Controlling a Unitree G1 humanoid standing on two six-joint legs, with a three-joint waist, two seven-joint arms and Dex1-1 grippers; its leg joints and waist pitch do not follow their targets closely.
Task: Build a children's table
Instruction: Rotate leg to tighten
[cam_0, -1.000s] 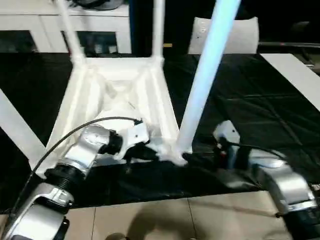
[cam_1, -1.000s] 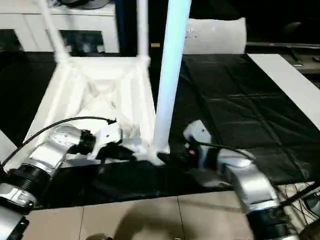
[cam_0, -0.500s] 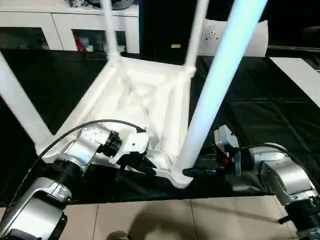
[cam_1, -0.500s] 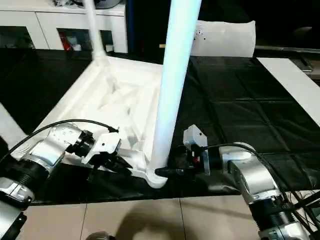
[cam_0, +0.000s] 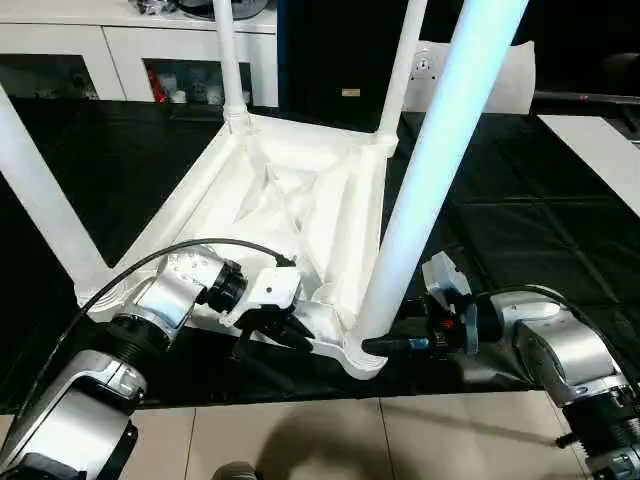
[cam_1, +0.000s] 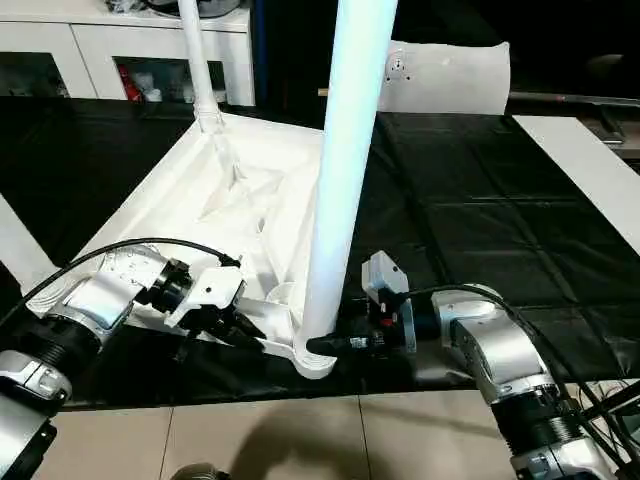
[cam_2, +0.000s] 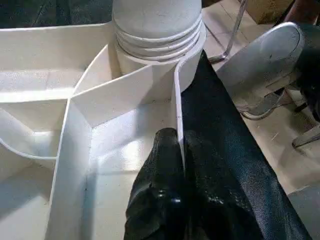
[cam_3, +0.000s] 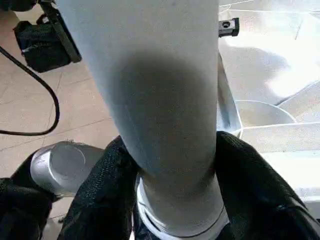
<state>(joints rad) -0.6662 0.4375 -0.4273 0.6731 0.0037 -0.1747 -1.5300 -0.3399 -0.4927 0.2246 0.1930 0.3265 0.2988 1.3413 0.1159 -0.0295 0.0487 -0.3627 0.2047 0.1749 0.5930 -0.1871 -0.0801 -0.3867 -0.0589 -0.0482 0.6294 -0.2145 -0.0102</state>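
The white tabletop (cam_0: 290, 200) lies upside down on the black-covered table, ribs up, with a white leg standing in each corner socket. My left gripper (cam_0: 290, 335) is shut on the tabletop's thin near rim wall (cam_2: 176, 115), its black fingers (cam_2: 160, 170) pinching it beside the near-right socket. My right gripper (cam_0: 385, 345) is shut on the base of the near-right leg (cam_0: 430, 170), just above that socket. In the right wrist view the leg (cam_3: 155, 100) sits between the two fingers (cam_3: 107, 185). The far legs (cam_0: 228, 60) rise out of the picture.
White cabinets (cam_0: 100, 50) stand behind the table, and a flat white bag (cam_0: 500, 75) lies at the back right. A white board (cam_0: 600, 150) runs along the right side. The tiled floor (cam_0: 300, 440) begins at the near table edge. A black cable (cam_0: 150, 265) loops over my left forearm.
The whole picture has shifted and steadied since a second ago, so the camera moved. Both grippers keep their holds at the near-right corner; nothing has visibly been let go.
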